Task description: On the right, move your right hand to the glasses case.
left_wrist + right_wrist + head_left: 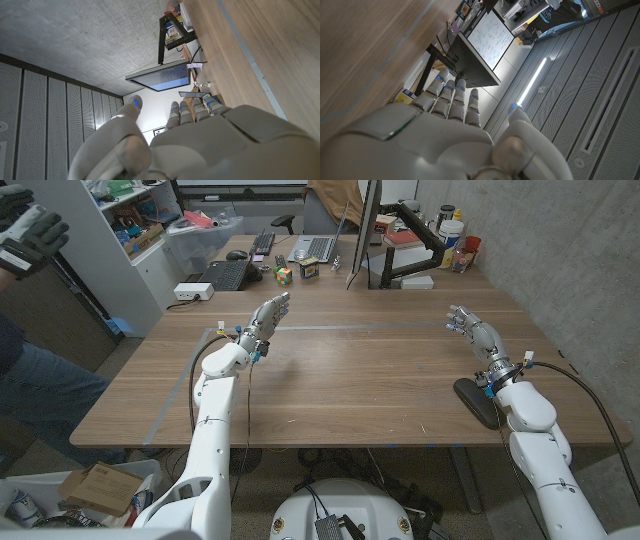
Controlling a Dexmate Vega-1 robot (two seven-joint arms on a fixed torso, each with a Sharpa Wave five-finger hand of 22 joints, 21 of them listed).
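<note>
Glasses case (476, 401), dark, lies on the table (360, 380) near its right front edge, just beside my right wrist.

My right hand (472, 330) is raised over the table beyond the glasses case, apart from it, fingers spread and extended, holding nothing. My left hand (268, 318) is up well left of the glasses case, fingers loosely extended, nothing in it. Monitor (363, 230) stands at the far edge, far behind the glasses case.
</note>
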